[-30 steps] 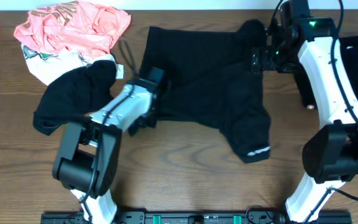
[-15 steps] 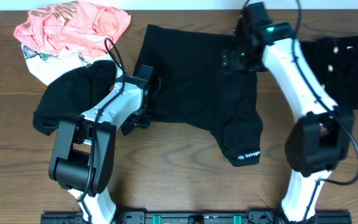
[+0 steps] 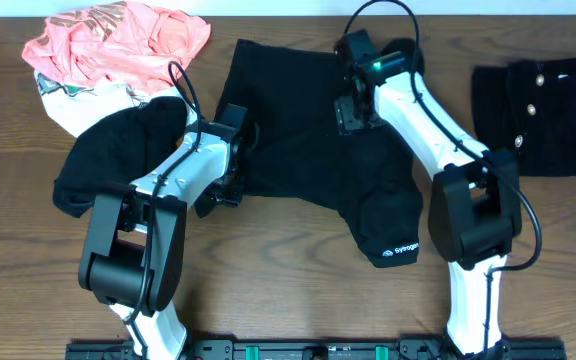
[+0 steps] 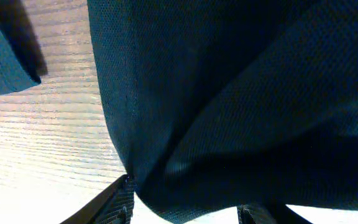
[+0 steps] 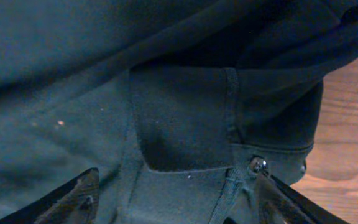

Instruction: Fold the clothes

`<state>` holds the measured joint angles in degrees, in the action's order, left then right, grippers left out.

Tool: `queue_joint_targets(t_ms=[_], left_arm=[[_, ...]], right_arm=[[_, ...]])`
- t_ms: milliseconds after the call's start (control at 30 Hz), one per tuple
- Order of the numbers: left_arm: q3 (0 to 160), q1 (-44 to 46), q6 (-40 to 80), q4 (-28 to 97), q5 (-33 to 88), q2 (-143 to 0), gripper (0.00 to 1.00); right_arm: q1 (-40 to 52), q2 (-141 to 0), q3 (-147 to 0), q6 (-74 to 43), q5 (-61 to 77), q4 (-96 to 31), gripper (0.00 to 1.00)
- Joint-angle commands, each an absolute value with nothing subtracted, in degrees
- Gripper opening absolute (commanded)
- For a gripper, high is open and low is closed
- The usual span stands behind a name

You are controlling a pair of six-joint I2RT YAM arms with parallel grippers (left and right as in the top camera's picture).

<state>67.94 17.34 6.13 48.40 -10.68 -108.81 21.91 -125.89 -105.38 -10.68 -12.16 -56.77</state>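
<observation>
A black T-shirt point(image 3: 303, 140) lies spread across the middle of the table, its white logo point(image 3: 400, 247) on the lower right part. My left gripper point(image 3: 236, 135) sits at the shirt's left edge. In the left wrist view it point(image 4: 188, 210) stands open, with a loose fold of the dark fabric point(image 4: 229, 112) hanging between the fingers. My right gripper point(image 3: 351, 108) is over the shirt's upper middle. In the right wrist view it point(image 5: 176, 200) is open over dark cloth point(image 5: 179, 124) with a stitched patch and a metal stud point(image 5: 257, 164).
A pile at the left holds a coral-pink garment point(image 3: 118, 40), a white printed one point(image 3: 68, 100) and a black one point(image 3: 113, 160). Another black garment with small buttons point(image 3: 540, 115) lies at the right edge. Bare wooden table point(image 3: 288, 290) runs along the front.
My left gripper has opened at the shirt's left edge. The right arm has swung left from the shirt's right side to its upper middle, its jaws narrowing, and the buttoned garment is now uncovered.
</observation>
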Motion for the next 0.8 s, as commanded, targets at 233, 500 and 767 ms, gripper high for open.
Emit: queue_joint_targets(t_ms=[233,500,767], left_arm=[[67.72,17.15,6.24,48.56,-10.52,-108.86,0.54],[67.72,17.15,6.24,48.56,-10.52,-108.86,0.54],[67.72,17.15,6.24,48.36,-10.52,-108.86,0.54]], right_arm=[[22.26,-131.22,-105.19,1.26,-14.92,-52.86,0.67],[22.06,-132.31,-105.19,2.28,-18.41,-51.72,0.44],[21.65,-131.63,-105.32,0.80,-21.26,-51.16,0.01]])
